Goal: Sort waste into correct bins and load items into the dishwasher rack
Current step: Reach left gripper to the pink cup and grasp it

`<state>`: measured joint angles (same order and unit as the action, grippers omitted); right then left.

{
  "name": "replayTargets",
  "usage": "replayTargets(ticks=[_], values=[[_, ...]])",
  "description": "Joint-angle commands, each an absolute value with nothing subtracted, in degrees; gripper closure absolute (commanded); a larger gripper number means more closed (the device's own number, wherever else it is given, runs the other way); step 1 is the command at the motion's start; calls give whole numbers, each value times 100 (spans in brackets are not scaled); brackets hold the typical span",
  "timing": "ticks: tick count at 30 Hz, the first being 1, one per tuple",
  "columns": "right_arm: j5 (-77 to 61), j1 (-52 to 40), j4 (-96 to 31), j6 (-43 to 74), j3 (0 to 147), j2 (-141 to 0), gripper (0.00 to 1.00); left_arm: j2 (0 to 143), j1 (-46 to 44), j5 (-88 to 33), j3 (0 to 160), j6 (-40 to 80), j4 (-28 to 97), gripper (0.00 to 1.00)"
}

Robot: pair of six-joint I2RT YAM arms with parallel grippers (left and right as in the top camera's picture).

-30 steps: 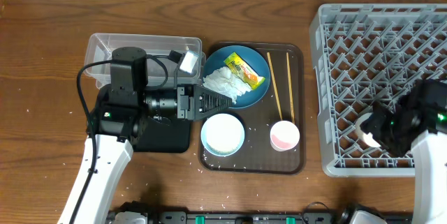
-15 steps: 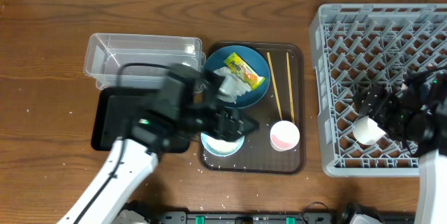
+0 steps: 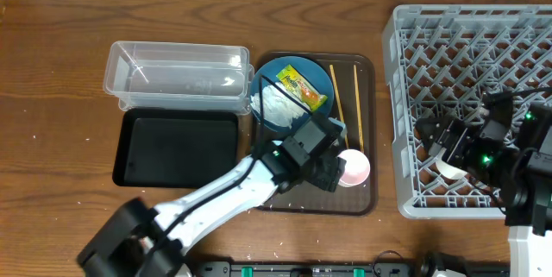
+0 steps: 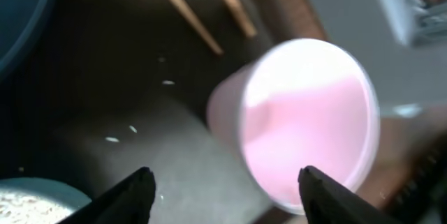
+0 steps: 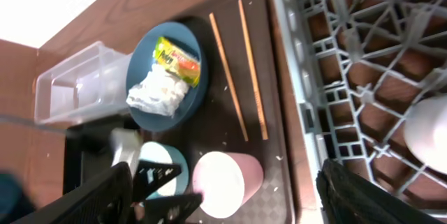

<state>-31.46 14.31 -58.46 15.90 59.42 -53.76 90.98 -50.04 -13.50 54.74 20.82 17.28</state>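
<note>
Left claw point(image 4: 227, 182) gapes wide before the pink cup point(image 4: 304, 123); right claw point(image 5: 225, 175) likewise spread.

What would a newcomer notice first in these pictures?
Probably the pink cup on the brown tray, with the open left gripper right at it. Next, the blue plate at the tray's far end, carrying a yellow-green wrapper and white tissue, and the white cup in the grey rack at right.
</note>
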Motion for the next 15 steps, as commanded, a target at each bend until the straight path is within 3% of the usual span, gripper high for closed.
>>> replayTargets(ticks=[1, 4, 10, 15], values=[[-3223, 1267, -5846, 1516, 6020, -5404, 17, 9271, -5009, -1085, 5763, 2224, 1575, 40], [-3168, 1208, -5857, 1518, 6020, -5450, 17, 9450, -5006, -1083, 5763, 2268, 1516, 54], [-3151, 1190, -5937, 1514, 6020, -5465, 17, 9341, -4995, -1288, 5835, 2281, 1568, 92], [-3011, 1192, -5937, 1511, 6020, -5465, 17, 8643, -4829, -1369, 6016, 2281, 1876, 94]])
